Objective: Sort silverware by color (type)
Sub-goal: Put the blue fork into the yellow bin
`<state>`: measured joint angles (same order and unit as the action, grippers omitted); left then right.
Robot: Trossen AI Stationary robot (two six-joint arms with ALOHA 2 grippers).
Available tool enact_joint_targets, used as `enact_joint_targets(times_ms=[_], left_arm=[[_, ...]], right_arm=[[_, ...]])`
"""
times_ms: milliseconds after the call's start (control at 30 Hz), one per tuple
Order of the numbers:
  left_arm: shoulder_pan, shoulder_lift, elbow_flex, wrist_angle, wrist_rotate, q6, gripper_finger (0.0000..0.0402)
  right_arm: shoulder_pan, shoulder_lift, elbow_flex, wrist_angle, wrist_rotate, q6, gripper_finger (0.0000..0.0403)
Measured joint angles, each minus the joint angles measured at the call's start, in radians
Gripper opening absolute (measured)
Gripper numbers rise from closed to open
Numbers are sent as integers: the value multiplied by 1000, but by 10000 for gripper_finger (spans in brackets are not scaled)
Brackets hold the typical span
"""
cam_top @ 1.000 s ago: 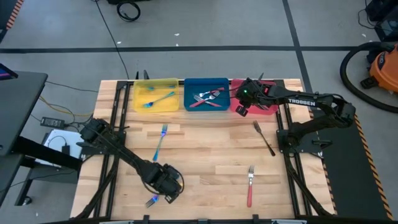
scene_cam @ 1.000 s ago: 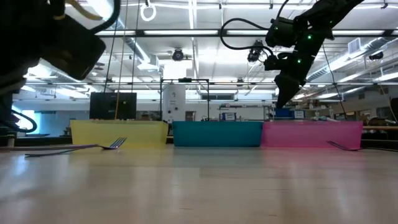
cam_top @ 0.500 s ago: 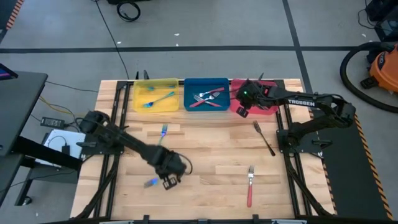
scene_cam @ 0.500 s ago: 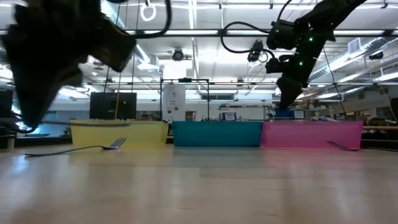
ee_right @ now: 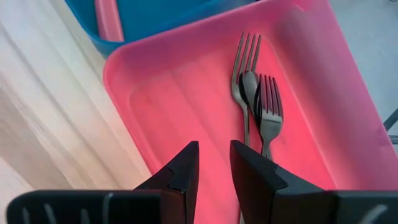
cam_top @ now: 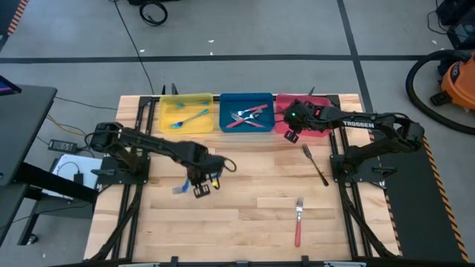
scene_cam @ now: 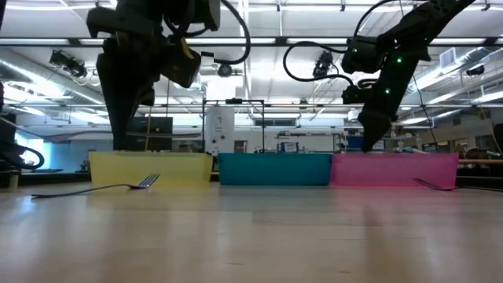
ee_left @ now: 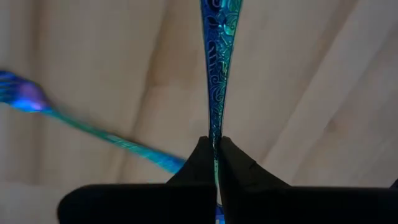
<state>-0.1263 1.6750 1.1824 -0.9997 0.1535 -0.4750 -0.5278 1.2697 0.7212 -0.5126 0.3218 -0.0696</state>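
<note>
My left gripper (cam_top: 194, 185) hangs over the table's left-middle, shut on an iridescent blue-teal utensil (ee_left: 217, 68) whose end (cam_top: 180, 189) sticks out toward the left edge. A second blue-teal fork (ee_left: 93, 130) lies flat on the wood below it, also seen in the low view (scene_cam: 94, 187). My right gripper (ee_right: 214, 168) hovers open over the pink tray (cam_top: 320, 130), which holds dark forks (ee_right: 258, 106). A dark fork (cam_top: 315, 165) and a red-handled fork (cam_top: 298, 220) lie flat on the table's right half. My left gripper pinches the blue-teal utensil's patterned handle (ee_left: 216, 134) between its two fingertips. It comes from above, pointing down, with the fingers across the handle. The utensil is lifted clear of the table and lies roughly level.
Three trays stand in a row along the far edge: a yellow tray (cam_top: 169, 119) with blue-teal forks (cam_top: 189, 117), a blue tray (cam_top: 226, 104) with red-handled silverware (cam_top: 249, 117), then the pink one. Bare wood spreads across the table's middle and near part.
My left gripper has carried the blue-teal utensil from near the table's near edge toward the far edge and the yellow tray, keeping its hold with the utensil clear of the wood. My right gripper has shifted slightly over the pink tray.
</note>
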Motion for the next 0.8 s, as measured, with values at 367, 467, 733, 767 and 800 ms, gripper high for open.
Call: enact_joint_targets(times_ms=[367,467,733,767,800], left_arm=[[196,-9,0,-83,-2,255,2],[248,-9,0,-86,-3,318,3],[419,-9,13,-146,-21,461,3],[443,-9,23,-160,-22,477,3],[466,-9,32,-165,-22,494,3]], right_arm=[[0,0,0,5,32,-9,99],[0,0,0,1,50,-9,99],[-16,0,0,14,52,-36,99],[-22,0,0,27,52,-42,99],[-28,0,0,41,52,-53,99]])
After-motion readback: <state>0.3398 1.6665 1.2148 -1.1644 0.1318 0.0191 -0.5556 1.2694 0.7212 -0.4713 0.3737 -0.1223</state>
